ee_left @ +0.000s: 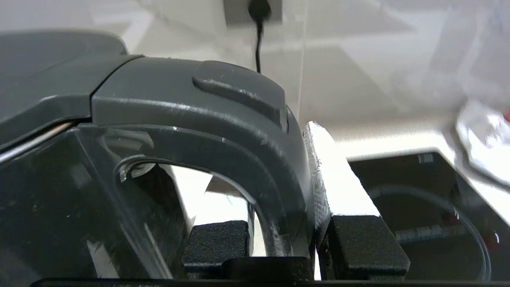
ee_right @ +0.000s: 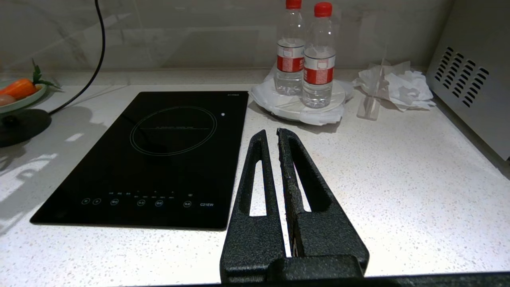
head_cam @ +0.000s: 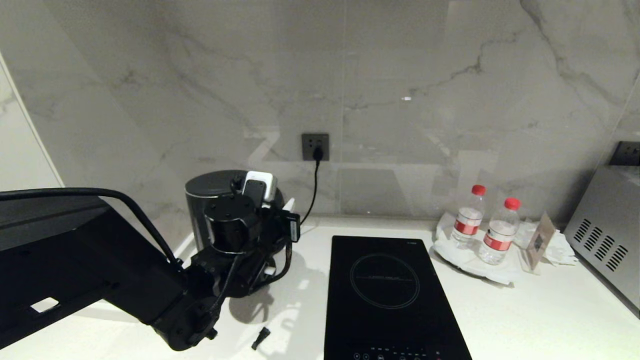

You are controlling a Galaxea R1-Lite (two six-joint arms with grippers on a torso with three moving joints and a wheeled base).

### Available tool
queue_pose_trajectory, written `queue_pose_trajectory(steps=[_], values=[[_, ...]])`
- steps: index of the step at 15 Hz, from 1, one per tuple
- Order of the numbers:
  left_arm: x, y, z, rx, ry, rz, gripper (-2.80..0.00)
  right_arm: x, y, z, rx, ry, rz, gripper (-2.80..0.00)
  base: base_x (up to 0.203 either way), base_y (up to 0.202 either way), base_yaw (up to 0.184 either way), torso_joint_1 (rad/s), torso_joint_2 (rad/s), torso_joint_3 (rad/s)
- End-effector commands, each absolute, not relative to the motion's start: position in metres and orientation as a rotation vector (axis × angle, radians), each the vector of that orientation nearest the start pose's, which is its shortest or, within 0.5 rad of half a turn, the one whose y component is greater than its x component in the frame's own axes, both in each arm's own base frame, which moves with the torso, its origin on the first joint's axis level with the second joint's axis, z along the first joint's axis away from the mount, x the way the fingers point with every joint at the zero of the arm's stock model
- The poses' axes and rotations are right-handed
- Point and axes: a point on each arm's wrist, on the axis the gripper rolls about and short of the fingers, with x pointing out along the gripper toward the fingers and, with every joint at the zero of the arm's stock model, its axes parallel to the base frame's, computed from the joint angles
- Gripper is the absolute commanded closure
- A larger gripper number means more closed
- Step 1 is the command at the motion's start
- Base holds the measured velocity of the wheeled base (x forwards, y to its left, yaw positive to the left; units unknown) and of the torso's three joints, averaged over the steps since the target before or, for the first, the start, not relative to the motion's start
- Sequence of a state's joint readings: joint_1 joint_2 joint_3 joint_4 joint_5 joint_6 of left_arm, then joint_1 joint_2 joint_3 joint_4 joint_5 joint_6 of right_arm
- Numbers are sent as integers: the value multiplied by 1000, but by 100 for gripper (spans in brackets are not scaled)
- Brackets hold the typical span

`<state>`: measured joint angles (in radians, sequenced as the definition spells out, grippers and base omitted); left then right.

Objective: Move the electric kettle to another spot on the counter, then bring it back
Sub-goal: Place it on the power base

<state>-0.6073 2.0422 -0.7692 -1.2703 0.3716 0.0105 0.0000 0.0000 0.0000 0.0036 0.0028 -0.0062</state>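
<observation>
While the right gripper (ee_right: 273,133) hung idle over the counter (ee_right: 398,167) in front of the black glass cooktop (ee_right: 159,155), its two fingers pressed together on nothing, the left gripper (ee_left: 279,243) was clamped on the loop handle of the electric kettle (head_cam: 207,197). Seen from the left wrist, one black finger sat inside the handle loop and the other outside it, with the handle's grey arch pinched between them. From the head view, the kettle stood to the left of the cooktop, close to the marble back wall, largely hidden by the left arm's wrist; whether it rested on the counter or hung just clear of it could not be told. A black cord (head_cam: 314,187) ran from the wall socket (head_cam: 315,146) behind the cooktop down toward the kettle's side. The flat round base disc (ee_right: 20,125) lay on the counter left of the cooktop, beside a plate holding a carrot (ee_right: 18,88). To the right of the cooktop, two red-capped water bottles (head_cam: 482,225) stood on a white plate, with crumpled white paper and a small clear sign stand beyond them, then a grey vented appliance (head_cam: 607,240). A small black piece (head_cam: 260,338) lay on the counter near the cooktop's front left corner.
</observation>
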Motion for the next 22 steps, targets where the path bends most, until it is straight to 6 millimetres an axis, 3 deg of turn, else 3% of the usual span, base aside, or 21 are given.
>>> queue_pose_trajectory(steps=[1,8,11,22], values=[[315,-210,113,8,-6,-223,0,-23,0,75,-6,3,3,0,0,0,0,0,0,0],[380,-239,71,34,-41,-114,0,-23,0,75,-6,4,3,0,0,0,0,0,0,0],[393,-241,56,59,-14,-88,0,-23,0,75,-6,3,3,0,0,0,0,0,0,0],[433,-215,26,87,51,-6,0,-23,0,75,-6,3,3,0,0,0,0,0,0,0]])
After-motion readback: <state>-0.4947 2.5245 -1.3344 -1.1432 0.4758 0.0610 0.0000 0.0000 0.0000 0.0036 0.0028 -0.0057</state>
